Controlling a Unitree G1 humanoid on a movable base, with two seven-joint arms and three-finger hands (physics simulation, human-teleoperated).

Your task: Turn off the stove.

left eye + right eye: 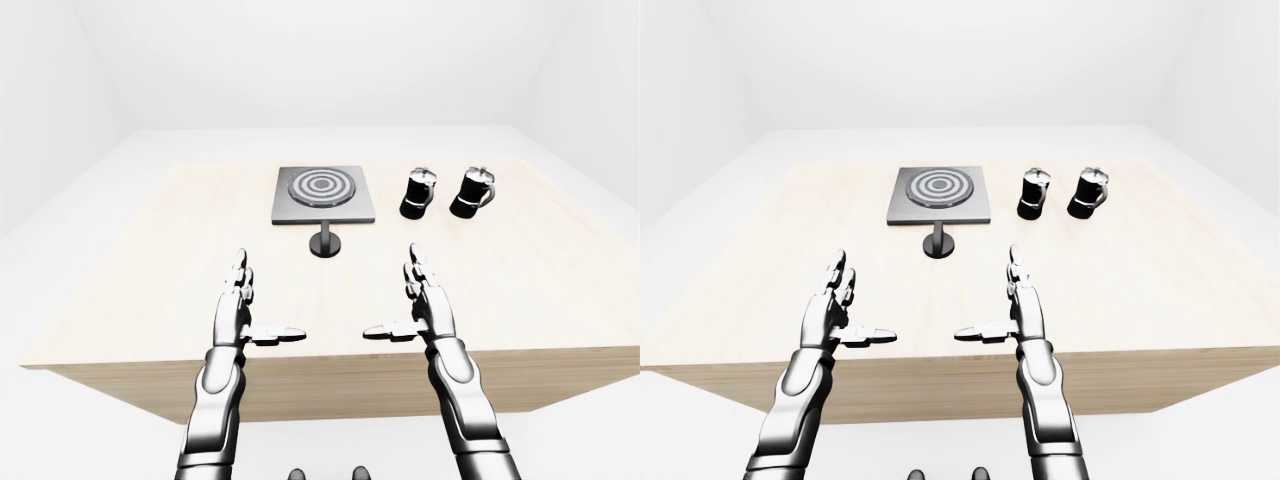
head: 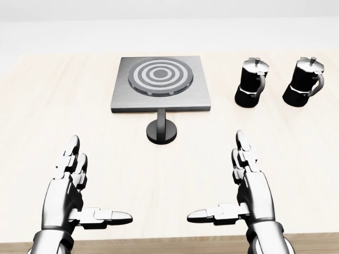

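Observation:
A grey square stove (image 2: 159, 87) with a ringed burner lies on the wooden table (image 2: 42, 127), upper middle of the head view. Its round black knob (image 2: 162, 130) on a short stalk stands just below the stove's lower edge. My left hand (image 2: 79, 198) is open, fingers up and thumb pointing right, at the lower left. My right hand (image 2: 238, 196) is open, thumb pointing left, at the lower right. Both hands hover near the table's lower edge, well below the knob, and hold nothing.
Two black moka pots (image 2: 251, 82) (image 2: 303, 81) stand side by side to the right of the stove. The table's near edge (image 1: 330, 365) runs under my wrists. White floor and walls surround the table.

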